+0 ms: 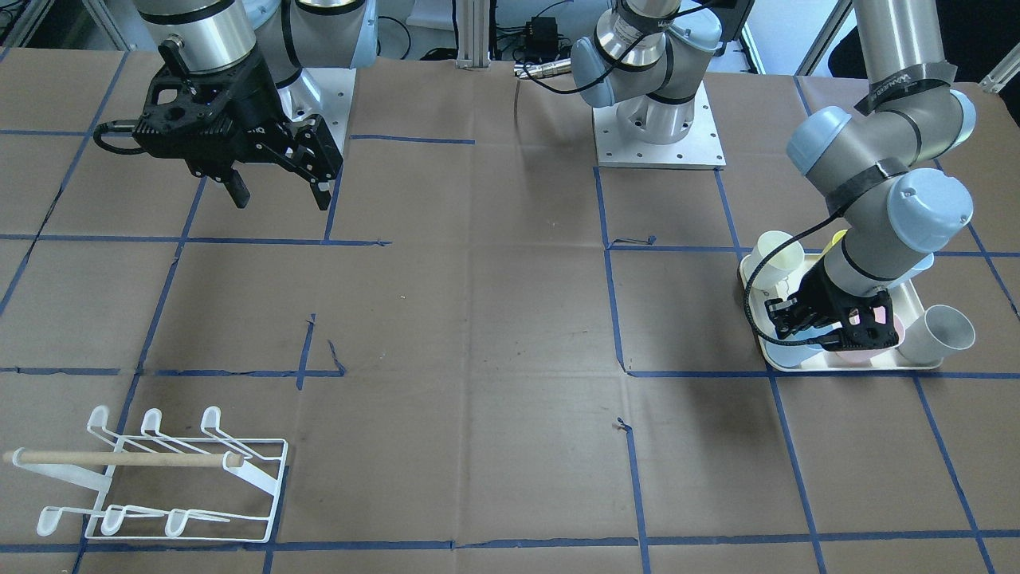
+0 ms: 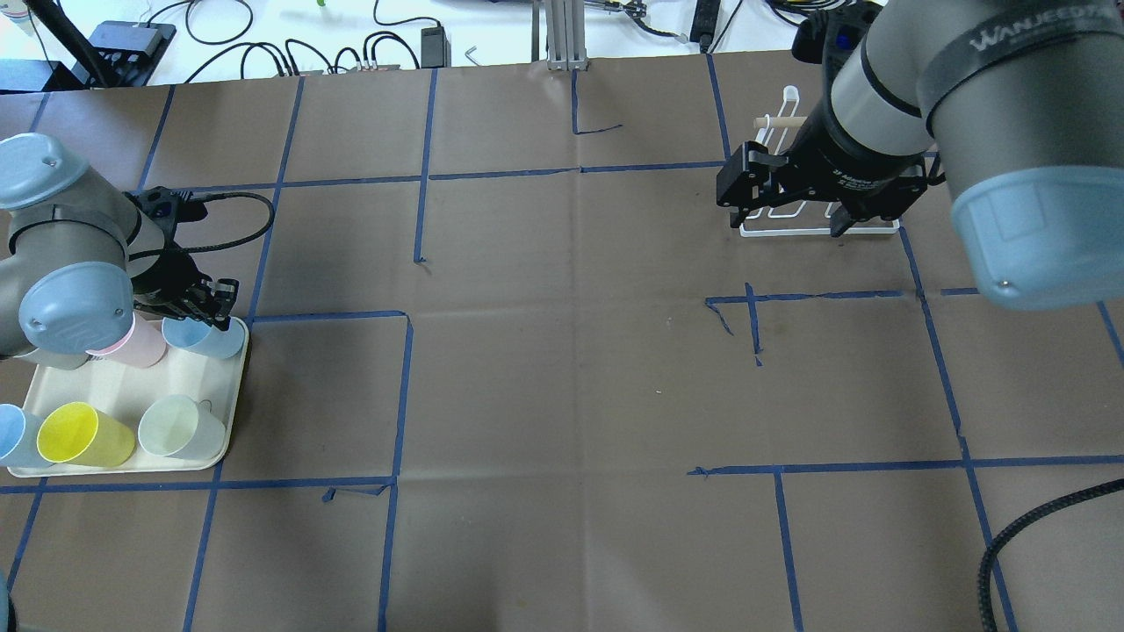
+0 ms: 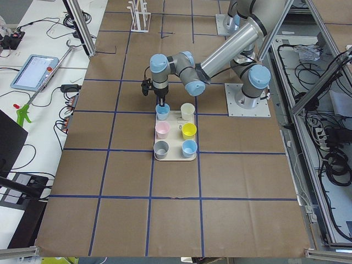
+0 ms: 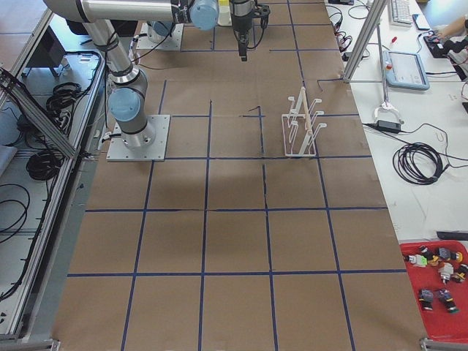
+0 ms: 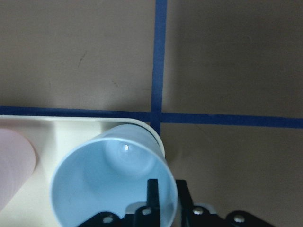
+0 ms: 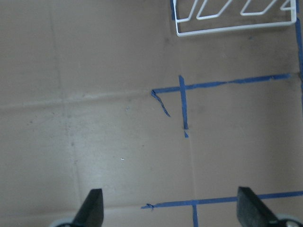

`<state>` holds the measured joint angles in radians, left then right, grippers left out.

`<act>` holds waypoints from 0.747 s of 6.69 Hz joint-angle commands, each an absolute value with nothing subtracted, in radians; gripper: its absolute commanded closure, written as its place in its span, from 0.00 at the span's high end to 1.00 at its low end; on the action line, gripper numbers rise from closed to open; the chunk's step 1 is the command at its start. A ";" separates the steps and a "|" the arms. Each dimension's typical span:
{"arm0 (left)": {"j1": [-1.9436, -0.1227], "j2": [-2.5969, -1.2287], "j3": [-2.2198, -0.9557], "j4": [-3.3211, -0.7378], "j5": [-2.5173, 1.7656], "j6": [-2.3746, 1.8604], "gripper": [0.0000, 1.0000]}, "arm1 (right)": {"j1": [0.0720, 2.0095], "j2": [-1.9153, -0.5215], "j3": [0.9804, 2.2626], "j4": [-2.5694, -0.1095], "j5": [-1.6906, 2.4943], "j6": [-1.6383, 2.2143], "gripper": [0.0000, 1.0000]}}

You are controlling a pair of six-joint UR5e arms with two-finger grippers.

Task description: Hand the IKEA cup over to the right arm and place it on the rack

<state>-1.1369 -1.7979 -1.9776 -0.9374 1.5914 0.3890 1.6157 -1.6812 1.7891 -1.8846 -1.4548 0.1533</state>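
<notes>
left gripper (image 5: 166,190) narrow, pinching blue cup (image 5: 94,189) rim on tray (image 2: 123,386), 8 o'clock in overhead view, likely for lift; right gripper (image 1: 280,199) wide, hovering by rack (image 1: 183,478) at 1 o'clock, ready for handover.

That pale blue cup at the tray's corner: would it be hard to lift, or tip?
Probably light: the blue cup looks thin-walled and empty. With the left end effector straddling only one wall, it may hang tilted. Its glossy inside suggests smooth plastic, perhaps slippery.
</notes>
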 commanded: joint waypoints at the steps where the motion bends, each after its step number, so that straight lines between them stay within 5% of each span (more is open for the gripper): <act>1: -1.138 -1.703 -1.945 -1.051 1.594 0.388 0.00 | 1.615 -1.689 1.944 -2.212 -1.290 0.153 1.00; 5: -1.181 -1.664 -1.607 -1.437 1.574 0.373 0.00 | 1.612 -1.686 2.046 -2.604 -0.920 0.348 0.99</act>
<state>-1.1595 -1.6607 -1.7105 -1.3429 1.5834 0.3770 1.6132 -1.6862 2.0317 -2.5261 -1.0137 0.2220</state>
